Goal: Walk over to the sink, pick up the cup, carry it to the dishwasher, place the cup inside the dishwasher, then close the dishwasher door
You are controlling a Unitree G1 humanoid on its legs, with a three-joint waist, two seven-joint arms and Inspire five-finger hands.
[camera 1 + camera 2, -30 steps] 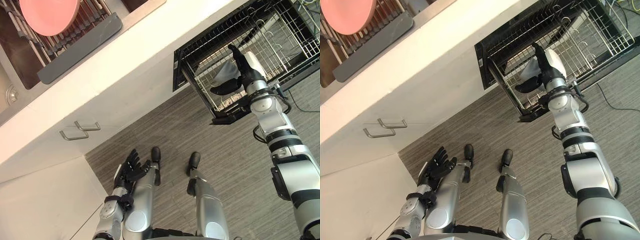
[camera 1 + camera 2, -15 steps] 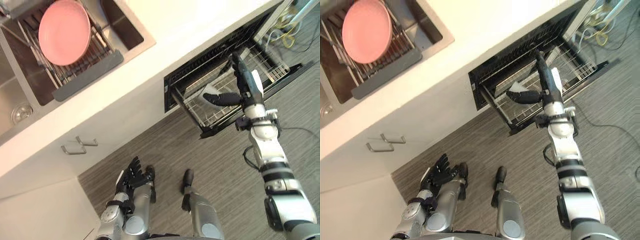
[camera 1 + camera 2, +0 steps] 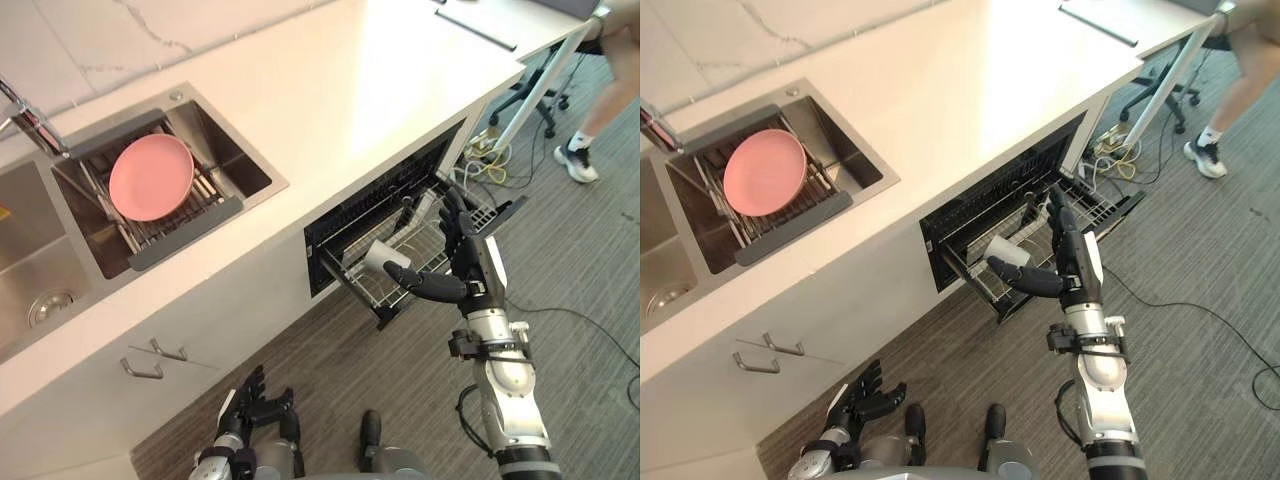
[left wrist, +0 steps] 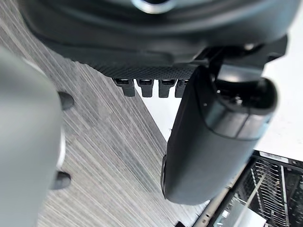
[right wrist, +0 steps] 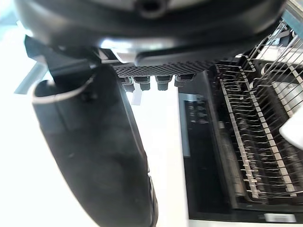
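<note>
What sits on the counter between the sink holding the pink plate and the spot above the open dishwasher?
Nothing: that stretch of white counter is bare, from the sink to above the dishwasher, as the left eye view shows.

Cup (image 3: 377, 256) in pulled-out rack (image 3: 361, 284) (right hand (image 3: 470, 268) beside)

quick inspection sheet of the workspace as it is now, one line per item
surface: white counter with a sink set in it
job's things: cup lies in the pulled-out rack of the open dishwasher
clutter: pink plate in the sink
hands: right hand open beside the cup, contact unclear; left hand open, low near the floor
cables: yellow and white cables on the floor by a table leg
surroundings: a person's leg and shoe, office chair
</note>
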